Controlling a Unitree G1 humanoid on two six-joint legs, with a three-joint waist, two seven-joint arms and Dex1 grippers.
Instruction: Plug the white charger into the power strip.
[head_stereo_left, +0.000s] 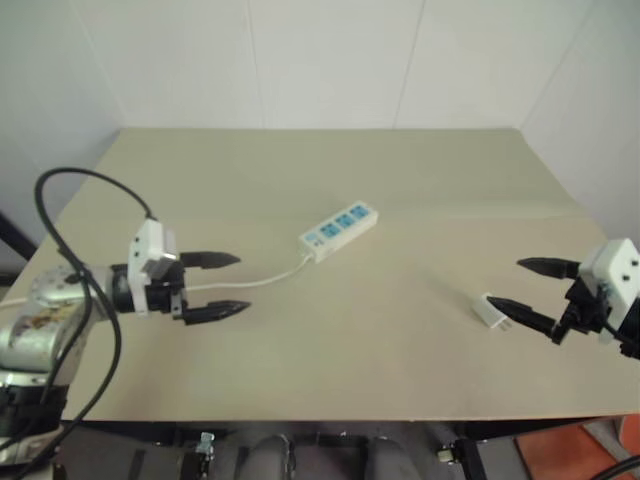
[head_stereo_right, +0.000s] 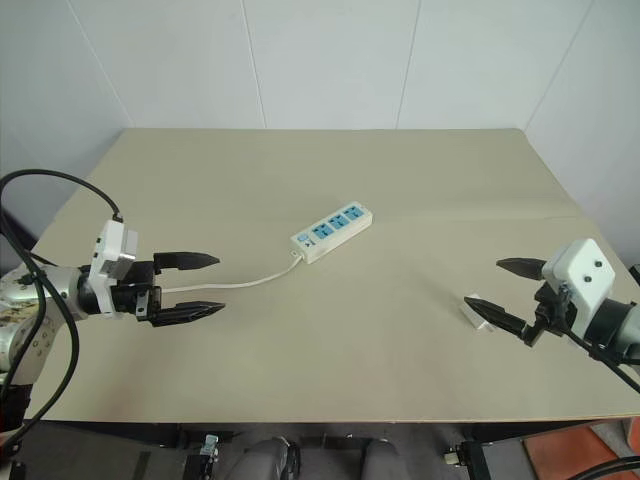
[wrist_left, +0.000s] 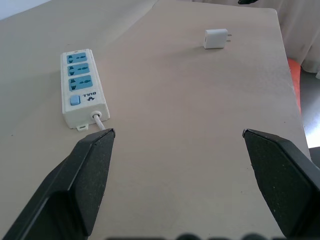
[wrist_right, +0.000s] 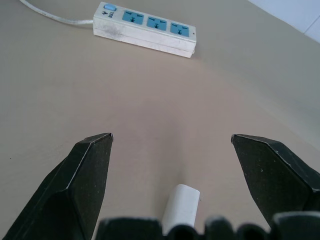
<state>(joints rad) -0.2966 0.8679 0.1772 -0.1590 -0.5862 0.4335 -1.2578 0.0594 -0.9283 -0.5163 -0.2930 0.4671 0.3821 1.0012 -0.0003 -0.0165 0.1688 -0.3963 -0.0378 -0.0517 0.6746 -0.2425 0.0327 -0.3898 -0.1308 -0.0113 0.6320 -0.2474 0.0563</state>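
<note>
**Both grippers spread wide and empty above the table; charger unplugged**

The power strip is laid flat near the middle of the tan table, set at a slant, with its three blue socket faces turned upward. Its switch end is turned toward the robot's left, and from that end a thin white cord is trailed across the tabletop toward the left gripper. All three sockets are seen unoccupied.

The white charger is found lying on its side on the table, well apart from the power strip, on the robot's right and nearer the front edge. In the left wrist view its two short metal prongs are seen pointing sideways, level with the tabletop.

The left gripper is held above the table at the robot's left, pointed toward the middle of the table. Its two black fingers are spread wide, and nothing is held between them. The cord is seen passing beneath the gripper.

The right gripper is held at the robot's right, pointed toward the power strip, with its fingers likewise spread wide and nothing gripped. The charger is seen just beside its lower finger, below the gap between the fingers; whether it is touched cannot be told.
</note>
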